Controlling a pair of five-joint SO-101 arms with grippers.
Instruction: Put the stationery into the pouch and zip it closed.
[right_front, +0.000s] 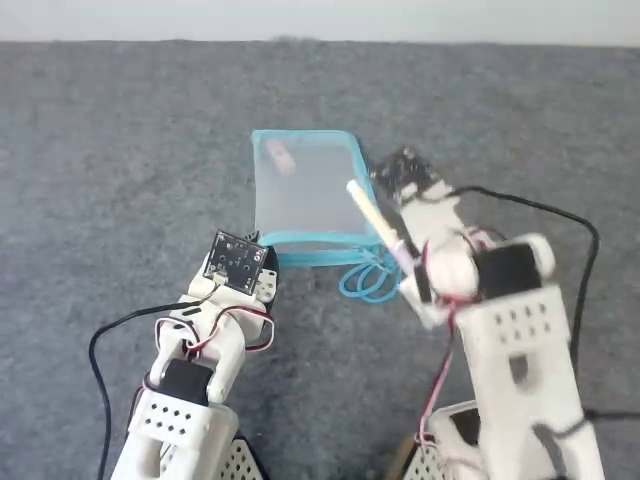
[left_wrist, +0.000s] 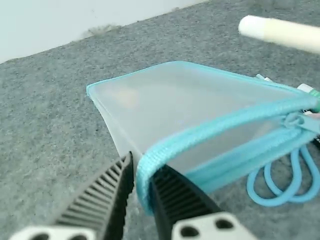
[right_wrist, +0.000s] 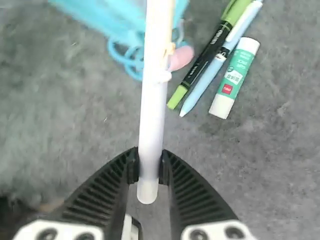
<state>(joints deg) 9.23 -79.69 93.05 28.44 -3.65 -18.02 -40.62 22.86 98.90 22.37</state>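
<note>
A translucent pouch (right_front: 300, 195) with a teal zipper edge is held with its near edge up off the grey mat, with a small pink item (right_front: 281, 156) inside at its far end. My left gripper (right_front: 268, 258) is at the pouch's near left corner. In the left wrist view its fingers (left_wrist: 170, 192) are shut on the teal zipper edge (left_wrist: 150, 165). My right gripper (right_wrist: 148, 167) is shut on the end of a white pen (right_wrist: 154, 95), which slants over the pouch's right side (right_front: 372, 212). A green pen (right_wrist: 210, 50), a light-blue pen (right_wrist: 220, 62) and a glue stick (right_wrist: 234, 77) lie together on the mat.
A blue cord loop (right_front: 365, 280) hangs off the zipper by the pouch's near right corner, just under the held pen. Grey mat (right_front: 120, 170) spreads bare to the left and behind the pouch. A pale wall strip (right_front: 320, 18) borders the far edge.
</note>
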